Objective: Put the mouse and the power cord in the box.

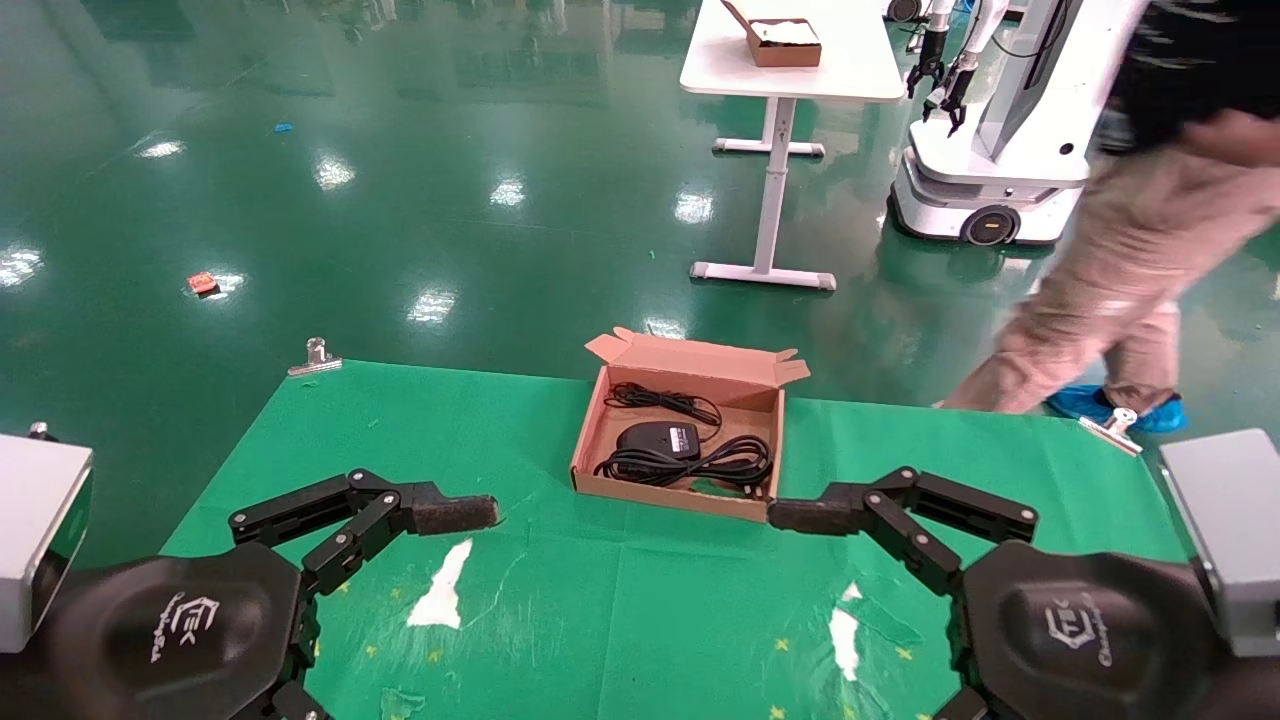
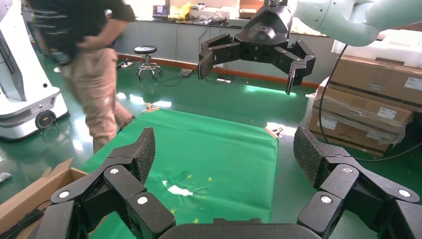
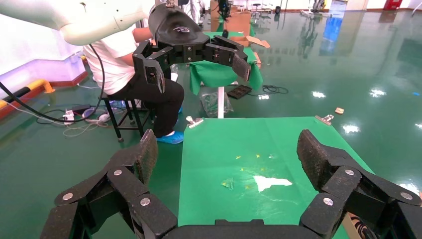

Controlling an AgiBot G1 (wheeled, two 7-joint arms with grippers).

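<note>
The box (image 1: 745, 378) sits at the desk's (image 1: 620, 600) far edge, centre. Mouse (image 1: 657, 439) and power cord (image 1: 700, 464) both lie inside it. Left tool (image 2: 224, 154) and right tool (image 3: 226, 154) hang over the near edge, each spread wide, holding nothing.

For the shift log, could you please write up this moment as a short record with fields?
box: open on the green cloth, flaps up at far edge
mouse: inside the box
power cord: coiled inside the box, beside the mouse
left gripper: open, empty, held above the cloth left of the box
right gripper: open, empty, held right of the box
task state: both items appear already in the box
background: person walking past
</note>
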